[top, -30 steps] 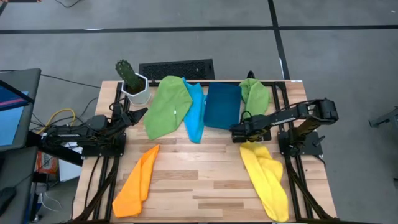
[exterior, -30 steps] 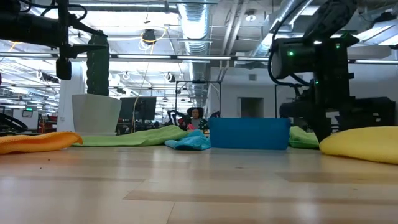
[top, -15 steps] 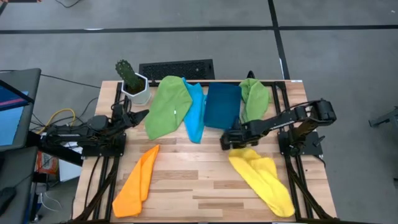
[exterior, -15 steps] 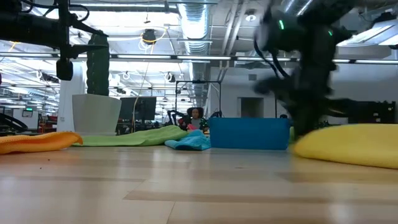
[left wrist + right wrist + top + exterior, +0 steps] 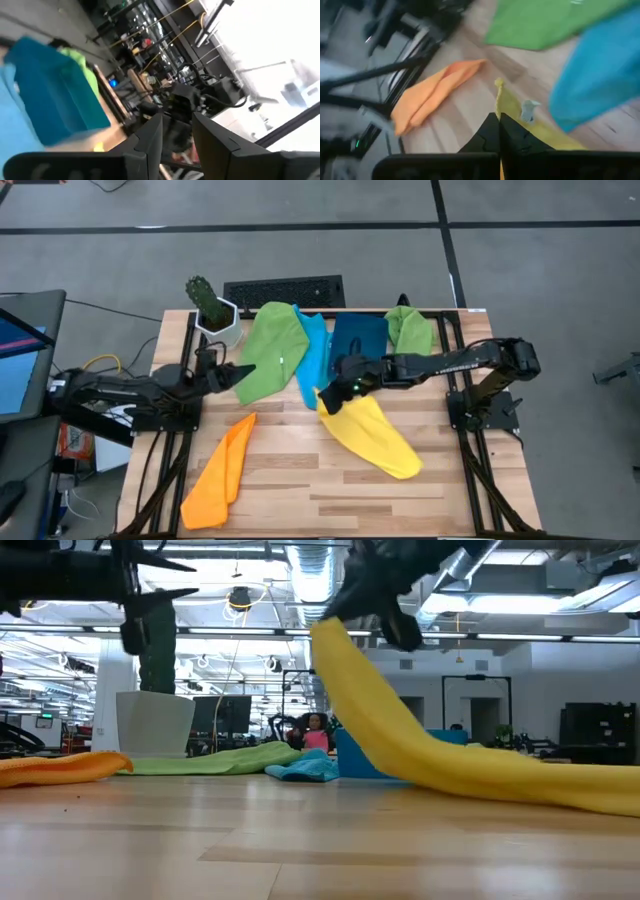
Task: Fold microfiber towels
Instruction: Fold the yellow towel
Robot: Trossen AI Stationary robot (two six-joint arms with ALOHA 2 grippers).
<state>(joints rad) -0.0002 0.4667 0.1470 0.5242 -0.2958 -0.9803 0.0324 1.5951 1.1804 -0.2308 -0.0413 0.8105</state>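
The yellow towel [image 5: 372,432] is hanging by one corner near the table's middle, raised off the wood, its body trailing diagonally down toward the front right. The orange towel [image 5: 220,472] is lying folded lengthwise at front left. The large green towel [image 5: 268,350] is overlapping the light blue towel [image 5: 314,362] at the back; a smaller green towel [image 5: 410,332] is lying crumpled at back right.

The right tool [image 5: 499,131] has its two dark fingers pressed together on a corner of the yellow towel [image 5: 511,111], which carries a small pale tag [image 5: 527,110]. Beyond it on the wooden worktop [image 5: 465,107] lie an orange towel [image 5: 431,95], a green towel [image 5: 545,20] and a light blue towel [image 5: 600,75].
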